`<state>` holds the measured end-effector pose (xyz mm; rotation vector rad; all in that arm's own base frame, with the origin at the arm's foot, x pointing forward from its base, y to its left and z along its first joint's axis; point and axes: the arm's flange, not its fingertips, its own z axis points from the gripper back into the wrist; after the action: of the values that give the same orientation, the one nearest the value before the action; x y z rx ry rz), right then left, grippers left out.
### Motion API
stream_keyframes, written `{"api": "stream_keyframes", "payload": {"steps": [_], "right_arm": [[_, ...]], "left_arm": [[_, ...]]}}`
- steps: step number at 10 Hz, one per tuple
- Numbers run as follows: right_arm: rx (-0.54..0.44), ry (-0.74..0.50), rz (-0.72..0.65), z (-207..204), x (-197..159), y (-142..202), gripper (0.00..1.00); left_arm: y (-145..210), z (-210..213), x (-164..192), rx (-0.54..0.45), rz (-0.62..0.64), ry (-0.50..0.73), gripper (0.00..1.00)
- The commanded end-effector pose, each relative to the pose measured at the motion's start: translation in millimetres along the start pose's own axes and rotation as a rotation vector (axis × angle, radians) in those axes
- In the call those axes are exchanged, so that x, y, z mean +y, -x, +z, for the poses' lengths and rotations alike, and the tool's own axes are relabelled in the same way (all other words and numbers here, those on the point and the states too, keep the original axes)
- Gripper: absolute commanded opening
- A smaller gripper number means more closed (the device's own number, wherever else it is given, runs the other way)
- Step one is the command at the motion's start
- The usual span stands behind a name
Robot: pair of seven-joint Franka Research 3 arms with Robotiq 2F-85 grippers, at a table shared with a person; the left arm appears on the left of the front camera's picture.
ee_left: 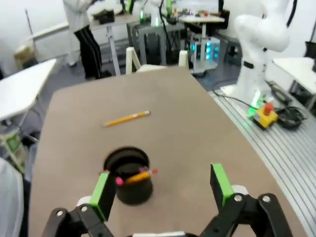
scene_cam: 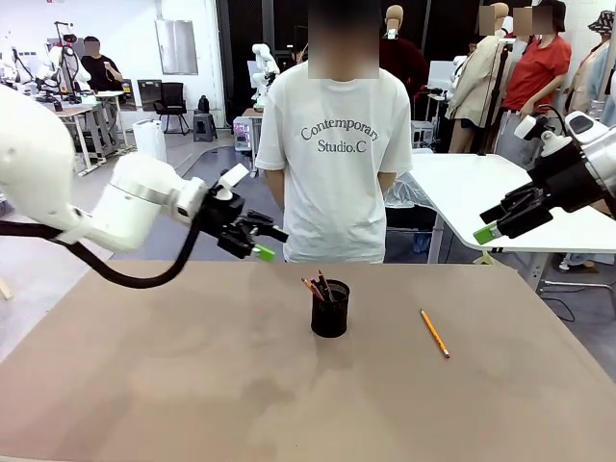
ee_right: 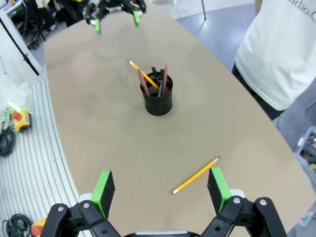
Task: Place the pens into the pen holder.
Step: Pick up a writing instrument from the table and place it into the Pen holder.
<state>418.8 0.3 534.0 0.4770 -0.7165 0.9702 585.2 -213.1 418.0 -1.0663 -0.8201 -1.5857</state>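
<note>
Well, left gripper (scene_cam: 270,243) and right gripper (scene_cam: 491,223) hang spread wide near the table (scene_cam: 144,385) edges; pen holder (scene_cam: 330,316) holds perhaps five pens (scene_cam: 319,286) and pencils, pencil (scene_cam: 434,333) lies apart.

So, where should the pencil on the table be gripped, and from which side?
Grip the pencil at mid-shaft, coming straight down from above, jaws across its length. It lies flat on the table, thin and long, apart from the holder, so both sides are free. The open right gripper looks nearer.
</note>
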Motion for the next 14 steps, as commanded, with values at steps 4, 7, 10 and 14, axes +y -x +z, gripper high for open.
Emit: {"api": "stream_keyframes", "payload": {"steps": [4,7,10,14], "right_arm": [[-0.032,-0.008,0.001,-1,1,-1,1.0],[-0.032,-0.008,0.001,-1,1,-1,1.0],[-0.032,-0.008,0.001,-1,1,-1,1.0],[-0.032,-0.008,0.001,-1,1,-1,1.0]], "left_arm": [[-13,79,-65,0.214,0.103,-0.148,1.0],[-7,115,-75,0.305,0.083,-0.333,1.0],[-2,120,-72,0.305,0.055,-0.362,1.0],[-5,129,-66,0.297,0.077,-0.35,1.0]]}}
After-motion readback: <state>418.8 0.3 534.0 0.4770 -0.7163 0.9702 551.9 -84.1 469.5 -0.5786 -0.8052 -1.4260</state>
